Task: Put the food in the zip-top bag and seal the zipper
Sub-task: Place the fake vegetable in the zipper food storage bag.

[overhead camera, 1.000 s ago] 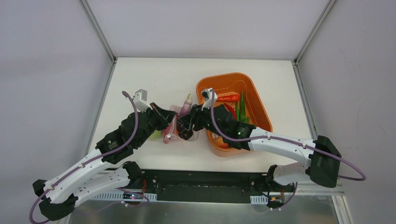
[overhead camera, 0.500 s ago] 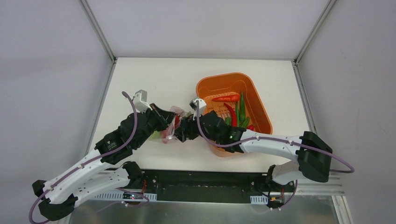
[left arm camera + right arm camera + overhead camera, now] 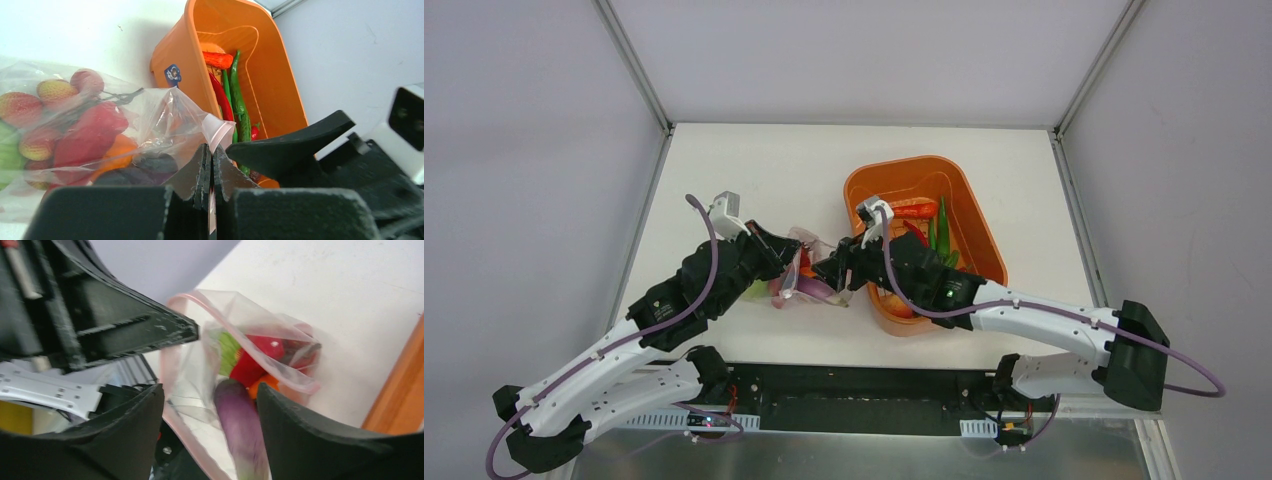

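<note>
On the table (image 3: 724,160) the tub (image 3: 980,225) stands right of centre, and the bag (image 3: 809,245) lies just left of it, mouth turned toward the near right. The left gripper (image 3: 210,155) is clamped tight on the bag's upper edge, holding the mouth lifted. The right gripper (image 3: 210,390) hangs at the mouth with its jaws apart. Between them, touching neither as far as the blur allows, a purple piece (image 3: 240,415) lies partway into the opening. Red-yellow fruits (image 3: 55,90) and red, orange and green pieces already sit deeper inside. In the tub a carrot (image 3: 217,59), a red pepper (image 3: 220,97) and green peppers (image 3: 239,100) remain. The step in hand looks like filling, with one piece just let go and a good share left. Next, the right gripper would need to back out without dragging the plastic, then reach right into the tub while the left keeps the mouth up. The zipper (image 3: 186,296) gapes wide, so sealing is some way off.
</note>
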Controlling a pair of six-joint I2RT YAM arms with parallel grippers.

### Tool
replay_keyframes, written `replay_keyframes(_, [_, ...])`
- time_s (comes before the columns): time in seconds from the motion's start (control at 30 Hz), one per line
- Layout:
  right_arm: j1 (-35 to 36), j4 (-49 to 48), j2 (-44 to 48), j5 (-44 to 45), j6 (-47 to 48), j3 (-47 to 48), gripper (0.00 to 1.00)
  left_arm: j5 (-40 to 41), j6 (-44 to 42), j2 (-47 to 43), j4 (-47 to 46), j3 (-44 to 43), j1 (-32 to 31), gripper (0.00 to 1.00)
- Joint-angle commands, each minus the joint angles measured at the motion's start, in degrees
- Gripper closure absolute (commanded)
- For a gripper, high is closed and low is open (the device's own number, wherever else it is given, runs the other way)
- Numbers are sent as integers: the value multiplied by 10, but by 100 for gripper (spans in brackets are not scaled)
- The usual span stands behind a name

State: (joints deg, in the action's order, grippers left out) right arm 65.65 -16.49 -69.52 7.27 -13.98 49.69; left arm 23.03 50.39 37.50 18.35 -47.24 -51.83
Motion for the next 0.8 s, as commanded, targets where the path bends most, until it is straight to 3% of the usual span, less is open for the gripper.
replay_keyframes(0.0, [-3, 37, -17, -16, -2, 17, 46, -2, 3, -8, -25, -15, -5, 100])
replay_keyframes(0.07, [-3, 66, -14, -17, 0, 26, 44, -1, 5, -9, -25, -11, -5, 100])
replay_keyframes(0.17, [-3, 101, 7, -14, 9, 30, 33, -3, 3, -7, -17, -16, -5, 100])
replay_keyframes(0.27, [-3, 135, 39, -39, 25, 30, 33, -5, 1, -8, -11, -20, -5, 100])
replay_keyframes(0.57, [-8, 204, 52, -87, 42, 33, 52, -14, 2, -11, -16, -9, -5, 100])
replay_keyframes(0.77, [-8, 194, 7, -121, 33, 44, 55, -19, 2, -11, -9, -7, -5, 100])
